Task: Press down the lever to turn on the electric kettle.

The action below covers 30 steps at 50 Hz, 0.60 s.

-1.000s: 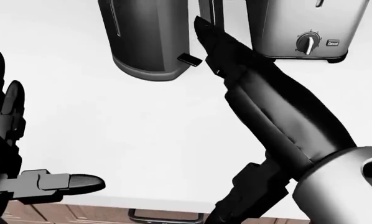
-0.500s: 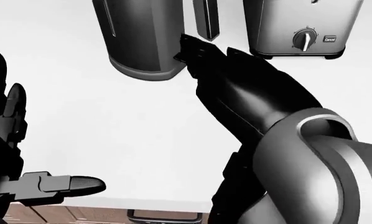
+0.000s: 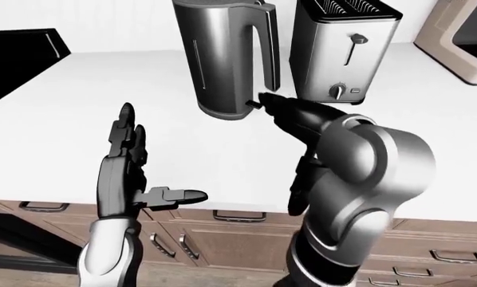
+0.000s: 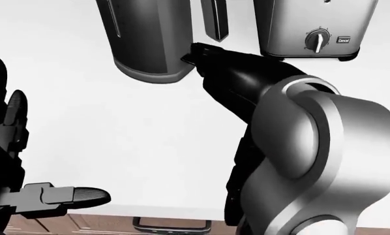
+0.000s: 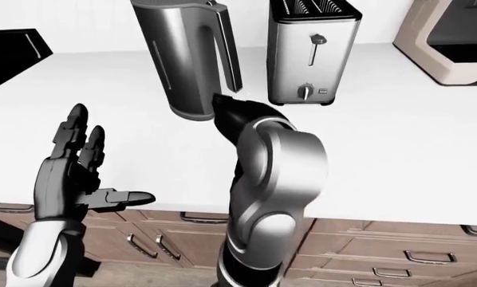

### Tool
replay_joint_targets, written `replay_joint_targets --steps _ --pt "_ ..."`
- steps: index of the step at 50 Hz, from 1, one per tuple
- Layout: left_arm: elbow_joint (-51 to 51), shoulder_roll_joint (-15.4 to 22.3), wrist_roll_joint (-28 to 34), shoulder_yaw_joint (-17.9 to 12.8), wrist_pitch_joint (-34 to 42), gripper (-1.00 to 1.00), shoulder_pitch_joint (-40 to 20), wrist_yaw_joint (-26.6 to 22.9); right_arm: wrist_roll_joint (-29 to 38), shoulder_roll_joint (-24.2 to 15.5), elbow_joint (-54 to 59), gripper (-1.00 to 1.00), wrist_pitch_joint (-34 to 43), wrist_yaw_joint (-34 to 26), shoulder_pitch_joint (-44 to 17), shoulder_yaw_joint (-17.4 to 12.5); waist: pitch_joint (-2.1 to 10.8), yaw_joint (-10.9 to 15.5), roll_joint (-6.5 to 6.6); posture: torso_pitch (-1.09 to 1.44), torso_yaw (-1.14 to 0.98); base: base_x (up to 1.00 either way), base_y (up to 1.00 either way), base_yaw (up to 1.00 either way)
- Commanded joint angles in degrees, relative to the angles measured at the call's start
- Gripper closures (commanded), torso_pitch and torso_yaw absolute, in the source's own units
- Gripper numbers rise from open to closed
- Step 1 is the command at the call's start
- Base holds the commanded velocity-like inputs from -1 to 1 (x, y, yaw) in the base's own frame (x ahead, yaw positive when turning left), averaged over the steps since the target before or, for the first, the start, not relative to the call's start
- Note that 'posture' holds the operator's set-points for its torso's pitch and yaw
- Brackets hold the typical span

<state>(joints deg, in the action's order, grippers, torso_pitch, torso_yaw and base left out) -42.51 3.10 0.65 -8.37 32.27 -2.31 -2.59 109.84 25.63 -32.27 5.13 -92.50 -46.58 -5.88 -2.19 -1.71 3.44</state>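
Observation:
The steel electric kettle (image 3: 222, 60) stands upright on the white counter (image 3: 103, 95), its handle (image 3: 266, 48) turned to the right. Its small dark lever (image 4: 188, 58) sticks out at the base on the right, below the handle. My right hand (image 4: 198, 51) reaches in from the lower right with fingers stretched out, and its fingertips touch the lever; the forearm and elbow (image 4: 312, 137) hide most of the hand. My left hand (image 3: 139, 167) is open and empty, fingers up and thumb out, over the counter's near edge, well left of the kettle.
A steel toaster (image 3: 342, 54) with a dial stands just right of the kettle. A black stove (image 3: 15, 60) lies at the left edge and a beige appliance (image 3: 462, 30) at the top right. Wooden drawers (image 3: 239, 233) run below the counter.
My right hand has moved left from beside the lever onto it, and its elbow has swung up to fill the lower right of the head view. The left hand has stayed still.

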Motion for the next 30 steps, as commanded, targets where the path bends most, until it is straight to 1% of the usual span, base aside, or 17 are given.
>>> replay_joint_targets --steps 1,7,12,14,20,23,29,30 --pt "-2.03 0.27 0.02 -0.27 -1.90 -1.00 -0.82 0.13 -0.46 0.08 -0.49 -1.00 0.07 0.00 -1.82 0.81 1.14 0.00 0.15 0.00 0.00 0.00 0.00 0.00" --pt "-1.86 0.28 -0.04 -0.36 -2.06 -1.00 -0.80 0.13 -1.41 -1.49 1.85 -1.00 1.95 0.00 -3.19 0.94 1.16 0.07 0.04 0.00 0.00 0.00 0.00 0.00" --pt "-2.00 0.21 -0.12 -0.41 -2.10 -1.00 -0.56 0.12 -1.72 -1.99 3.25 -1.00 2.20 0.00 -3.72 0.54 1.14 0.11 0.00 0.00 0.00 0.00 0.00 0.00" --pt "-2.12 0.23 -0.14 -0.45 -2.04 -1.00 -0.55 0.13 -2.33 -2.91 4.21 -1.00 2.68 0.00 -4.26 0.26 1.14 0.14 -0.04 0.00 0.00 0.00 0.00 0.00" --pt "-2.05 0.19 -0.10 -0.40 -2.19 -1.00 -0.45 0.12 -2.42 -3.88 5.37 -1.00 3.33 0.00 -5.09 -0.39 1.16 0.23 -0.17 0.00 0.00 0.00 0.00 0.00" --pt "-1.88 0.18 -0.04 -0.35 -2.38 -1.00 -0.40 0.13 -3.21 -5.55 7.49 -1.00 4.32 0.00 -7.15 -1.42 1.17 0.24 -0.21 0.00 0.00 0.00 0.00 0.00" --pt "-1.65 0.12 -0.08 -0.37 -2.66 -1.00 -0.31 0.14 -3.57 -7.52 10.26 -1.00 5.58 0.00 -9.13 -1.40 1.16 0.27 -0.34 0.00 0.00 0.00 0.00 0.00" --pt "-1.56 0.12 -0.02 -0.32 -2.79 -1.00 -0.27 0.15 -3.77 -7.84 10.57 -1.00 5.84 0.00 -8.94 -0.97 1.17 0.27 -0.35 0.00 0.00 0.00 0.00 0.00"
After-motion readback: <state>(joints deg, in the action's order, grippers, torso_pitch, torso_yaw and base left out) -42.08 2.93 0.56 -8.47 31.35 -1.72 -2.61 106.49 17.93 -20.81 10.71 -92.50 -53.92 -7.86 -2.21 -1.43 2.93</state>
